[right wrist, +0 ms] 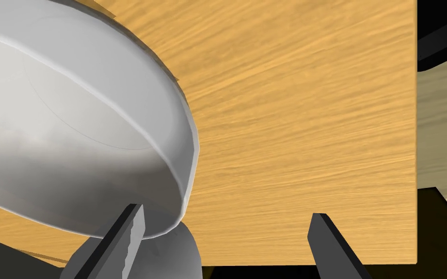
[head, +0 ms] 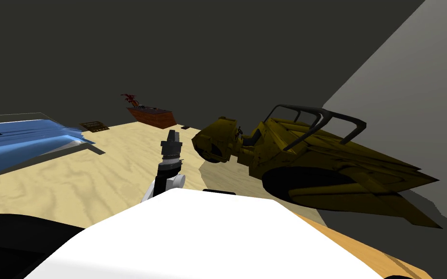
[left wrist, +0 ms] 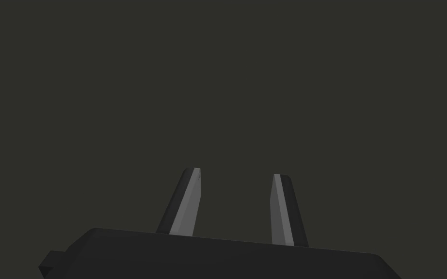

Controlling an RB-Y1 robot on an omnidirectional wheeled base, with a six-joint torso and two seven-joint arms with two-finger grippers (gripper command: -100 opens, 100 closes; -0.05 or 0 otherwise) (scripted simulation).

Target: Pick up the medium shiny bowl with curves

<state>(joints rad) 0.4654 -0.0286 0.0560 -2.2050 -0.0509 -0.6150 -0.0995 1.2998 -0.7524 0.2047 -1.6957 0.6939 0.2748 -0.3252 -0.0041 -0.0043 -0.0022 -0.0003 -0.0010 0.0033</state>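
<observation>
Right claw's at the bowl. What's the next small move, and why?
Probably nudge the right claw sideways toward the white bowl: its fingers stand open, one over the bowl's inside, the other over the wooden surface, so the rim isn't centred between them yet.

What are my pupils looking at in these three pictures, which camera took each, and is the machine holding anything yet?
A two-armed robot in a simulated house. The head camera looks down at a pale floor and a dark yellow car. The left wrist camera shows the left gripper, raised and open. The right wrist camera shows the right gripper, open, at a pale grey bowl on an orange wooden tabletop. Nothing is held.
</observation>
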